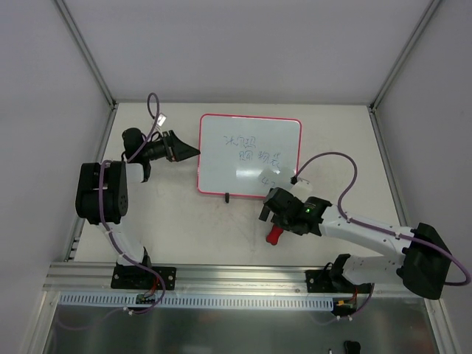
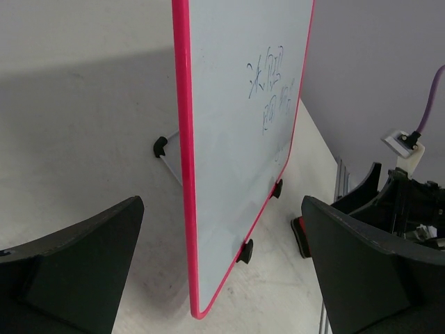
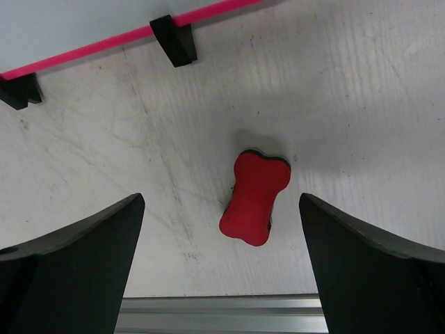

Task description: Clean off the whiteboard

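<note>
The whiteboard, white with a pink frame and faint handwriting, stands at the table's middle back. My left gripper is open at its left edge. In the left wrist view the whiteboard runs edge-on between the wide-apart fingers of the left gripper, which do not touch it. The red bone-shaped eraser lies on the table just in front of the board. My right gripper hovers over it, open and empty. From the right wrist the eraser sits between the spread fingers of the right gripper.
An aluminium rail runs along the near table edge, seen also as the rail just below the eraser. Enclosure walls close the back and sides. Two black feet stick out from the board's near edge. A purple cable loops over the right arm.
</note>
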